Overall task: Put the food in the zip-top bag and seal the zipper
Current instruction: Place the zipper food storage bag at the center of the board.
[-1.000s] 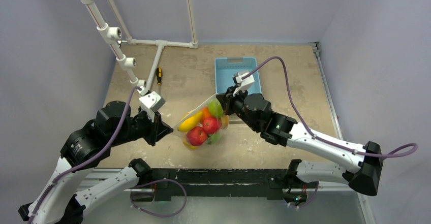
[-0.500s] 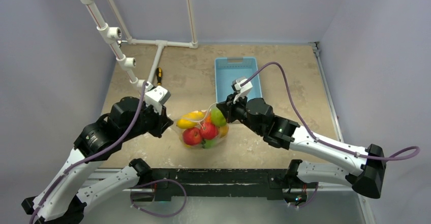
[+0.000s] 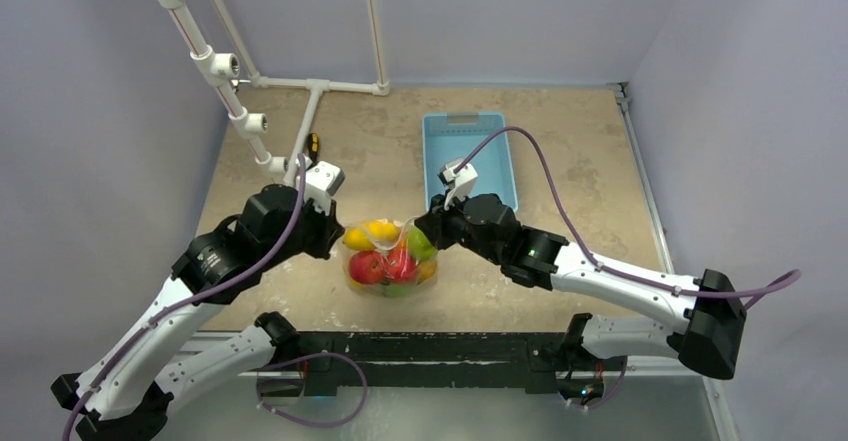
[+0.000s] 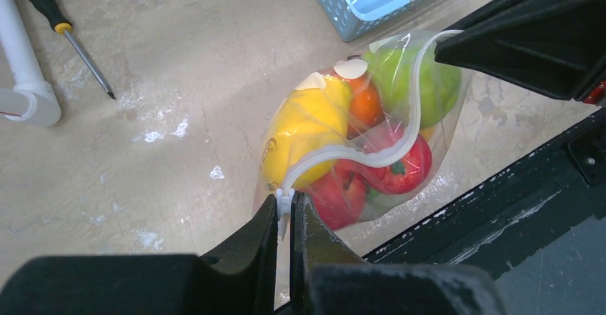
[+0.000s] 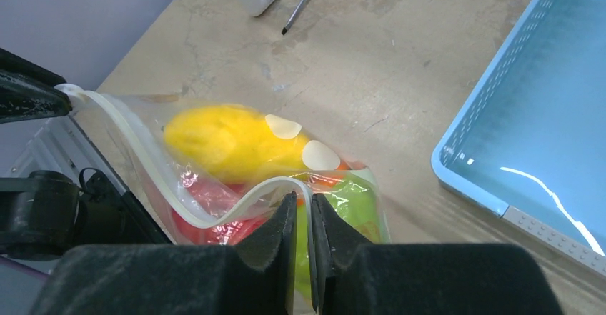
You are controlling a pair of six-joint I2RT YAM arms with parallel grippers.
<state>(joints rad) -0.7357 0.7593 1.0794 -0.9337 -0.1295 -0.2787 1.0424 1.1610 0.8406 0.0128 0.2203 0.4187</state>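
The clear zip-top bag (image 3: 388,261) sits on the table between my arms, full of toy food (image 3: 385,256): yellow, red, orange and green fruits, also seen in the left wrist view (image 4: 357,129) and right wrist view (image 5: 236,143). Its whitish zipper (image 4: 371,159) curves in a slack S across the mouth. My left gripper (image 4: 286,204) is shut on the zipper's left end (image 3: 338,239). My right gripper (image 5: 303,204) is shut on the zipper's right end (image 3: 422,229).
A light-blue slotted basket (image 3: 470,151) stands behind the bag, empty (image 5: 543,115). A screwdriver (image 3: 312,147) and a white pipe frame (image 3: 300,86) lie at the back left. The black table edge (image 3: 430,346) runs just in front of the bag.
Both grippers have moved toward each other and down toward the table. The bag has come down from a stretched tilt and its zipper now hangs slack and curved.
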